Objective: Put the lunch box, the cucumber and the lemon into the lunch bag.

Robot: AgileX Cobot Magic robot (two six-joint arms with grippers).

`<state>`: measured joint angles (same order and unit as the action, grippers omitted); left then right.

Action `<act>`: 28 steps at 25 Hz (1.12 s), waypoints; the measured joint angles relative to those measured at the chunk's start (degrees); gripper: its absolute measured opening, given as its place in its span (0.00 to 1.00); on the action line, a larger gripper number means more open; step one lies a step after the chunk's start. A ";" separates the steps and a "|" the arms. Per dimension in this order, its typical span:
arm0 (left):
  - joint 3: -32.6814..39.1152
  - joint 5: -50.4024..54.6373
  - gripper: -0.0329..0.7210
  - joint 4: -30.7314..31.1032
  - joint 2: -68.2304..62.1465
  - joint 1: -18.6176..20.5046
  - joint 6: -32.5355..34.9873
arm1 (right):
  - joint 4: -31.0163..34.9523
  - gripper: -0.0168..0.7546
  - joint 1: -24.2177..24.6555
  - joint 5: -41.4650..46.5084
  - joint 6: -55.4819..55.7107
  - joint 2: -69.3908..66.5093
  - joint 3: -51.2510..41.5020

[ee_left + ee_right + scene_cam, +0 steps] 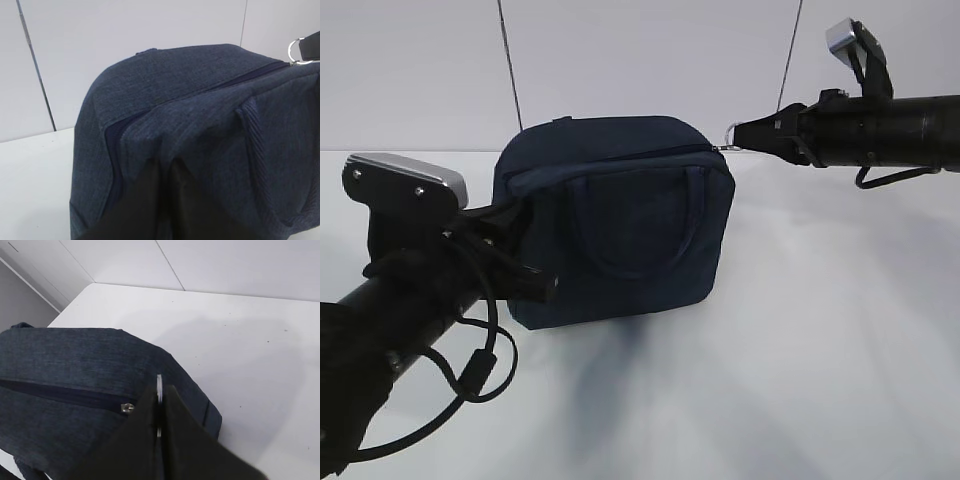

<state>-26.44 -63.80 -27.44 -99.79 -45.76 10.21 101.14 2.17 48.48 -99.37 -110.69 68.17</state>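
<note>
Arms reach in level from both sides: left claw pinches the bag high at its end; right claw clamps the zipper pull at the top corner.

White table, dark navy lunch bag upright on it, zipper closed.

A white table stands before pale panelled walls with dark seams.
</note>
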 joint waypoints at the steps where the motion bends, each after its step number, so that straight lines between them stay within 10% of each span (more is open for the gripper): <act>1: 0.00 0.09 0.05 -0.06 -0.04 0.00 0.00 | -0.03 0.05 0.13 0.12 0.09 0.00 0.00; 28: -0.02 3.29 0.05 -2.61 -2.26 0.00 -0.10 | 0.24 0.05 1.33 11.06 1.28 0.00 0.65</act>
<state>-26.46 -60.51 -30.05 -102.05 -45.76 10.11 101.38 3.49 59.54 -98.09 -110.69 68.83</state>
